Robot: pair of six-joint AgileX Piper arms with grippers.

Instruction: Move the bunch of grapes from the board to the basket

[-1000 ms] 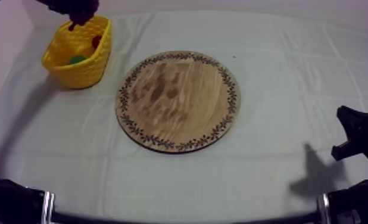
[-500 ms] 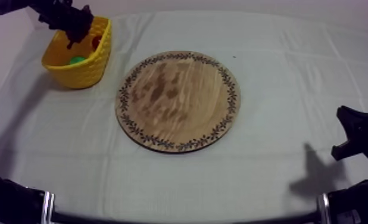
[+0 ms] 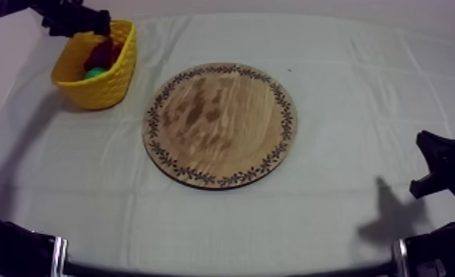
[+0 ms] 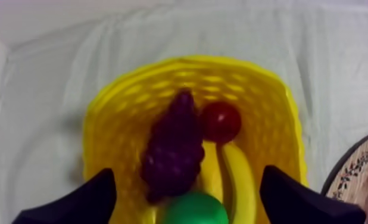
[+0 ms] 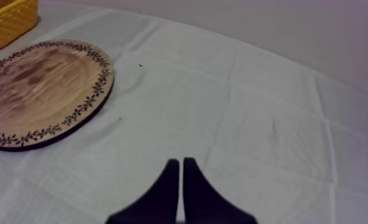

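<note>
knobbly bunch of grapes point(image 4: 172, 148) inside woven yellow basket point(image 4: 111, 127), left jaws apart

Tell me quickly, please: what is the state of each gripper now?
Left gripper: open, jaws apart above the yellow basket, where the bunch of grapes lies.
Right gripper: shut, jaws together, holding nothing.

A small red fruit point(image 4: 221, 121) was noted touching one end of a banana point(image 4: 239, 179). The banana was laid lengthwise, its yellow side turned up. A green pear point(image 4: 195, 210) was recorded just beside the banana's other end, well apart from the red fruit. A grey-white cloth point(image 3: 348, 221) was found spread flat, crossed by straight fold creases.
</note>
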